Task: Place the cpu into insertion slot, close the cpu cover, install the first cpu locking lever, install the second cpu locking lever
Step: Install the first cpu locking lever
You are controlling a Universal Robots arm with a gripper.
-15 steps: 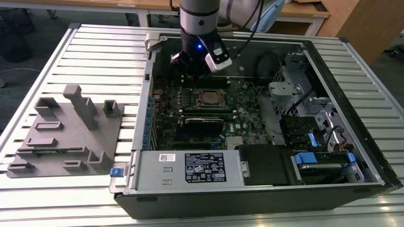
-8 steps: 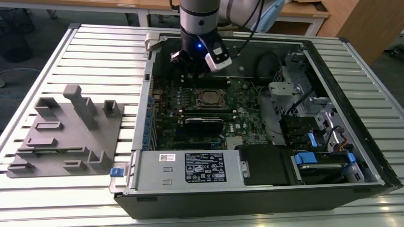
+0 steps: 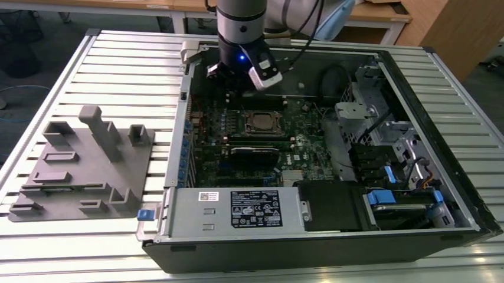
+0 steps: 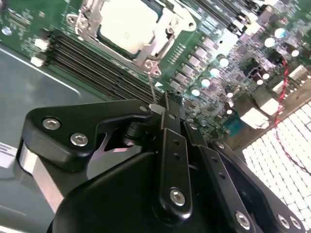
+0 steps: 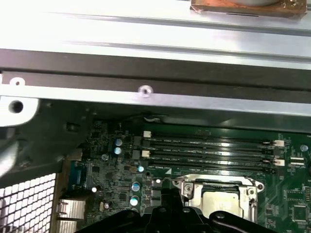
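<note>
The cpu (image 4: 127,26) sits in the insertion slot (image 3: 250,127) on the green board (image 4: 29,19), and the cpu cover (image 4: 169,35) lies flat around its silver top. The gripper (image 4: 165,97) hangs just beside the socket's corner, its fingers pressed together. A thin locking lever (image 4: 151,82) rises from that corner to the tips; whether it is clamped, I cannot tell.

The silver-grey cpu (image 4: 127,26) lies flat in the insertion slot (image 3: 247,126), the cpu cover (image 4: 172,24) down around it.
</note>
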